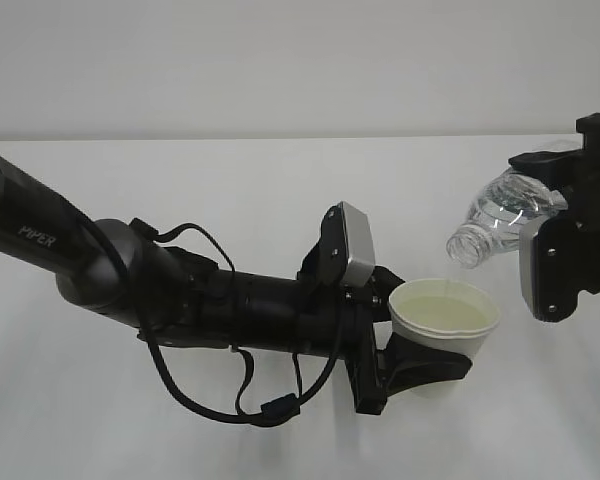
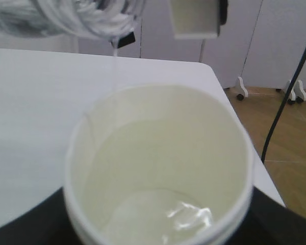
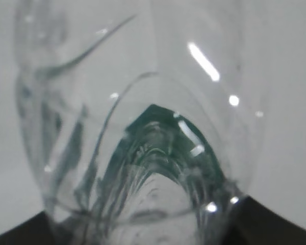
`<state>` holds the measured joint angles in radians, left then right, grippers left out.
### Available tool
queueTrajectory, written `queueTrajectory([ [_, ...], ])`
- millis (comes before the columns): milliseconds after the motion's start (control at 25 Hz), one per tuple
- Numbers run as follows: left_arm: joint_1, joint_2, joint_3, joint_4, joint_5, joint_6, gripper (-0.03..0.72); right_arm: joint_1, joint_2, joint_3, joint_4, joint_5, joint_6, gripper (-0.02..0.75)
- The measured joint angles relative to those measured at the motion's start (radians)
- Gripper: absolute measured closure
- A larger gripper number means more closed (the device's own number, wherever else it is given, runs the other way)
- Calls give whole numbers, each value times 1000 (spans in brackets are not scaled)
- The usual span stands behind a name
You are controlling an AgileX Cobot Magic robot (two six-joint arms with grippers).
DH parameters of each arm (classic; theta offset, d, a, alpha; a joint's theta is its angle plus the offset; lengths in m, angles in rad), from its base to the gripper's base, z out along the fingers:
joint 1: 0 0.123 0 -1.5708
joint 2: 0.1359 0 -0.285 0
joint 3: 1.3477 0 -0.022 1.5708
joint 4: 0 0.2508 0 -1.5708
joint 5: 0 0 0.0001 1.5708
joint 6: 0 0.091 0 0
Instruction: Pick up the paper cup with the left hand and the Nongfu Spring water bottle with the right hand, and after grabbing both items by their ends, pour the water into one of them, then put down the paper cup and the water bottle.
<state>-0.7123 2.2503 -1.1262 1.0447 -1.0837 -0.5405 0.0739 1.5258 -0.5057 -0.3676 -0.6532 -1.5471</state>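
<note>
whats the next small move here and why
Probably hold the tilt a little longer, then tip the water bottle back upright. It is angled mouth-down in the right gripper, a thin stream of water falls into the paper cup held by the left gripper, and some water remains in the bottle.

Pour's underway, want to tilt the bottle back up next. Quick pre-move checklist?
1. Left hand grip on paper cup: ok, fingers clamp its lower part.
2. Cup upright and off the table: ok.
3. Right hand grip on Nongfu Spring water bottle: ok, held at its base end, neck tilted down.
4. Bottle mouth over cup opening: ok, a thin stream of water falls just inside the far rim.
5. Cup fill level: ok, only a shallow pool at the bottom in the left wrist view.
6. Water left in bottle: cannot tell, some shows but the amount is unclear.
</note>
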Motion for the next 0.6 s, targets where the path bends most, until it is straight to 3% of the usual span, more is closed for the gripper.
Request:
queueTrajectory([
  [600,0,0,0,-68,2,0,216,0,0,54,9,-91,272,381],
])
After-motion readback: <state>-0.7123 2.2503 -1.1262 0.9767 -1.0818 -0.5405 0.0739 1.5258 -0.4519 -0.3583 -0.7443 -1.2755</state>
